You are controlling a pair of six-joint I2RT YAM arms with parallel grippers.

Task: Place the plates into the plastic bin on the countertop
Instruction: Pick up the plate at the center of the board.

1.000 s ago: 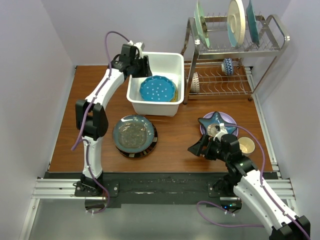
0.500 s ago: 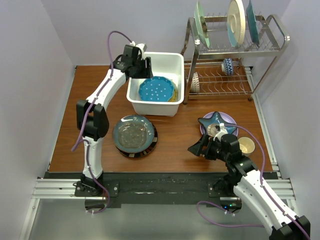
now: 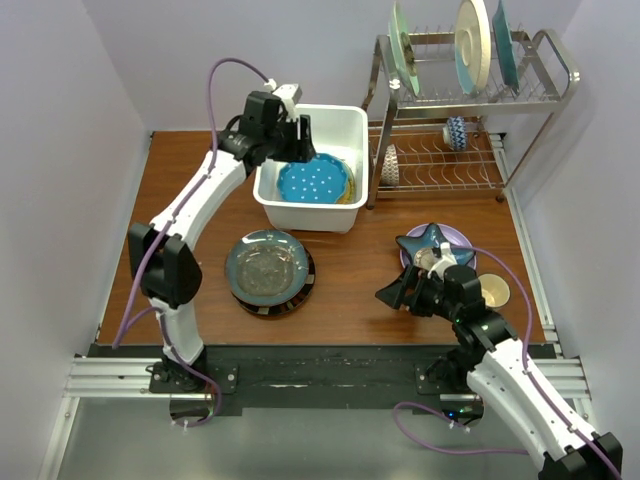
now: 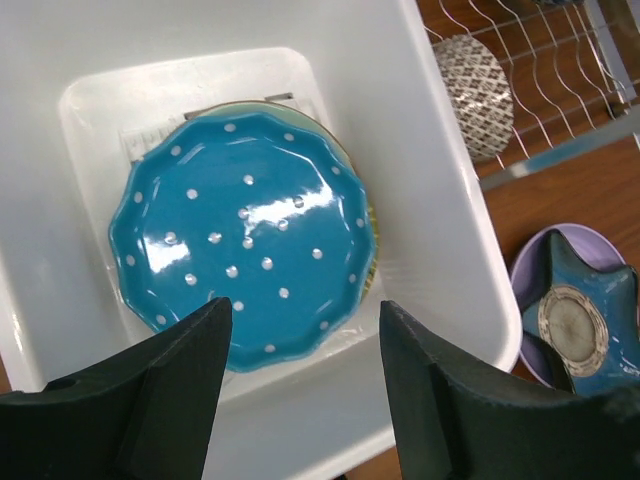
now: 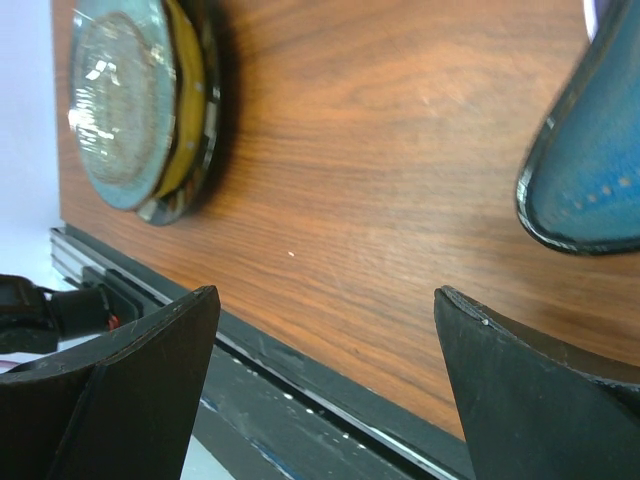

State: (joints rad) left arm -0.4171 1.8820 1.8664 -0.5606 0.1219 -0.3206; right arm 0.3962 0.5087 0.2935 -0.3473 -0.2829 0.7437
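the blue dotted plate (image 3: 314, 181) is seen lying flat in the white bin (image 3: 300, 216), at 12 o'clock on the countertop (image 3: 350, 272). the left gripper (image 3: 298, 140) is held open and empty above it. a teal plate (image 3: 266, 264) is stacked at the bin's 7 o'clock and a star plate (image 3: 436, 246) at its 4 o'clock. the right gripper (image 3: 392, 296) is spread open, empty, beside the star plate.

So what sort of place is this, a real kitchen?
Probably a mock kitchen counter in a test booth, not a home: a wooden countertop with a plastic bin holding a blue dotted plate, a wire dish rack beside it, and plain walls closing it in.
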